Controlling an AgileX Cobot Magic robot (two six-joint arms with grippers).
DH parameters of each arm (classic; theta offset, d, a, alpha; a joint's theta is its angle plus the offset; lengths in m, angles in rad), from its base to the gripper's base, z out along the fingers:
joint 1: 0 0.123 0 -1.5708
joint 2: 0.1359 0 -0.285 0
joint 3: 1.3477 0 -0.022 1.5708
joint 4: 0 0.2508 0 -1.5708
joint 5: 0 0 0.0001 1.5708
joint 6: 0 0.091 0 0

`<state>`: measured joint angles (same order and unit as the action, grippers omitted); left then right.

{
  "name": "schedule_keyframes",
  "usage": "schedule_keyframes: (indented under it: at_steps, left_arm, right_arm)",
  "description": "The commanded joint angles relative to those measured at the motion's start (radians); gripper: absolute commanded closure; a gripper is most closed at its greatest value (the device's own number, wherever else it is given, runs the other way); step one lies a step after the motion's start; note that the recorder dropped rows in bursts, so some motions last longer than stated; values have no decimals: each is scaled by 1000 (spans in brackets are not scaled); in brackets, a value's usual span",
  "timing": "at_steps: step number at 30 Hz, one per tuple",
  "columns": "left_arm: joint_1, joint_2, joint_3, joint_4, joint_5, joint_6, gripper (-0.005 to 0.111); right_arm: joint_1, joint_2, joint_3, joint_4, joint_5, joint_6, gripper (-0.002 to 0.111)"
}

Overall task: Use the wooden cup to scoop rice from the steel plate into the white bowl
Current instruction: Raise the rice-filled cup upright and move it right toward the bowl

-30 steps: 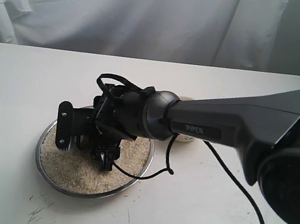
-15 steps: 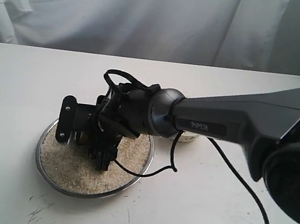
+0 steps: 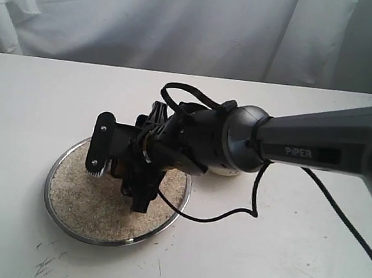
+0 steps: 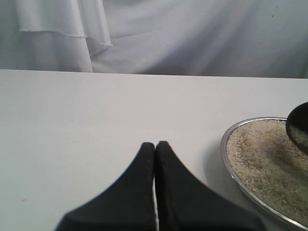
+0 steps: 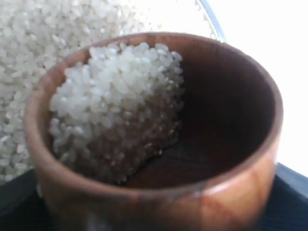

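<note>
**A:** What lies nearest?

**B:** The steel plate (image 3: 47,196), with rice (image 3: 81,204) spread across to its rim. Just above it hangs the right gripper (image 3: 118,173), its jaws clamped on the wooden cup (image 5: 159,192). The cup is roughly a third full, and the grains are banked against one wall, so it looks tipped.

**A:** And the left gripper (image 4: 155,147)?

**B:** Its jaws are pressed together and hold nothing. It sits over the bare table (image 4: 72,120), well away from the plate.

**A:** Where is the white bowl (image 3: 228,175)?

**B:** Beyond the plate, close by its rim. It is almost wholly hidden under the right wrist, and only a pale sliver shows. From the cup it lies back along the right arm, toward that arm's own side.

**A:** So which arm delivers?

**B:** Likely the right: it carries the load and is the nearer one. It probably needs to draw back, keeping the mouth up until it is over the bowl.
</note>
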<state>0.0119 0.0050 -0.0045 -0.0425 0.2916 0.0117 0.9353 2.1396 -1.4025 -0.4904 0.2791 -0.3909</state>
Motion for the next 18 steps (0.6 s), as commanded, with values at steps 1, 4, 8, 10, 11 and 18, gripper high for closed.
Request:
schedule_keyframes:
  at_steps: [1,4,8,10,11,18]
  left_arm:
    - [-2,-5,5,-1,-6,-3,107]
    - [-2,-5,5,-1,-6,-3,107]
    - [-2,-5,5,-1,-6,-3,107]
    - [-2,-5,5,-1,-6,-3,107]
    - [-2,-5,5,-1,-6,-3,107]
    - [-2,-5,5,-1,-6,-3,107]
  right_arm:
    - [-13,-45,3,-1,-33,15,108]
    - [-21,-61,3,-43,-35,58,108]
    - [-32,-94,31,-67,-55,95,108]
    - [-39,-115,57,-68,-76,96,108]
    - [-41,-122,68,-68,-85,103,108]
    - [-69,-196,170,-69,-165,103,108]
